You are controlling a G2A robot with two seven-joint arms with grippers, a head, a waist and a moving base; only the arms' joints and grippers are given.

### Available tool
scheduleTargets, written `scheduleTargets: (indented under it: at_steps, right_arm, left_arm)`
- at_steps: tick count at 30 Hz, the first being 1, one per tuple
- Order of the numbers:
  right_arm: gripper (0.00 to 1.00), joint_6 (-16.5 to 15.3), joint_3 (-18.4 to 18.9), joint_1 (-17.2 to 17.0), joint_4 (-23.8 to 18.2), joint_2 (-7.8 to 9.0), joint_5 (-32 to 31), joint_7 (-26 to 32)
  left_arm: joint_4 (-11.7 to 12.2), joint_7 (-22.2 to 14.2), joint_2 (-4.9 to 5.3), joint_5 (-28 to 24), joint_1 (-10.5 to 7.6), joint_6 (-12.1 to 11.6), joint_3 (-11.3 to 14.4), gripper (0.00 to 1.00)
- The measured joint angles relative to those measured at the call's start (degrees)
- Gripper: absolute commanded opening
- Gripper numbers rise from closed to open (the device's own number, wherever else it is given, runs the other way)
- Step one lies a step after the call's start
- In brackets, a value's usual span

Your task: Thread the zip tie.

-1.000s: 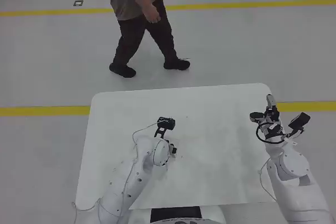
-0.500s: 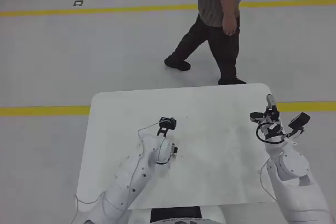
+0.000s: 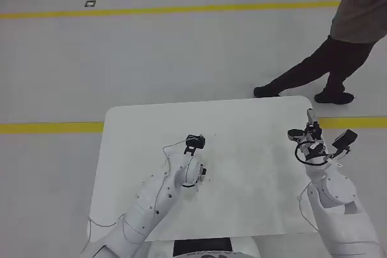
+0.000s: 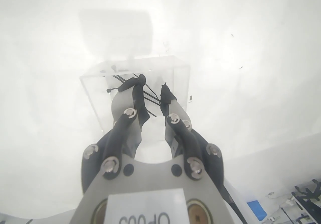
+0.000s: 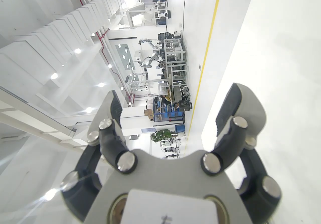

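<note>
Label on the left gripper (image 4: 153, 84) base is chopped off by the frame edge, so I can't make out the print. Its two fingers (image 4: 137, 99) sit a little apart with nothing clearly pinched between them. The tips are over or just inside a clear box (image 4: 179, 76), can't tell which. The black zip ties (image 4: 151, 96) are in that box, crossing behind the fingertips. They overlap and the fingers cover part of them, so no real count, at least three strands. It's just the one box.

In the top view this gripper sits about centre frame on the white table (image 3: 245, 122). Then the right gripper (image 5: 173, 93) is near the right edge of the top view, by the table's upper right corner. Its jaws are spread wide and empty, and its own label is cut off too.
</note>
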Motion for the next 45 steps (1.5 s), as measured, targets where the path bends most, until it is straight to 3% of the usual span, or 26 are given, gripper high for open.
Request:
scheduleTargets:
  at_steps: [16,19,22,29,34,45]
  right_arm:
    - [1.0,0.0,0.0,0.0,0.0,0.0,0.0,0.0]
    - [1.0,0.0,0.0,0.0,0.0,0.0,0.0,0.0]
    - [1.0,0.0,0.0,0.0,0.0,0.0,0.0,0.0]
    - [1.0,0.0,0.0,0.0,0.0,0.0,0.0,0.0]
    - [1.0,0.0,0.0,0.0,0.0,0.0,0.0,0.0]
    - [1.0,0.0,0.0,0.0,0.0,0.0,0.0,0.0]
  left_arm:
    - [3.36,1.17,-0.76,1.18,-1.33,0.73,1.64,0.14]
    - [3.67,1.12,-1.0,1.52,-1.29,0.73,1.62,0.1]
    - [3.81,1.0,-1.22,1.95,-1.25,0.73,1.53,0.0]
    - [3.27,0.62,-1.67,3.46,-0.62,0.73,0.86,0.0]
    - [-0.26,-0.22,-1.72,5.48,1.1,0.73,-0.49,0.0]
    - [-11.86,-3.64,-0.67,10.54,7.26,0.19,-2.29,0.0]
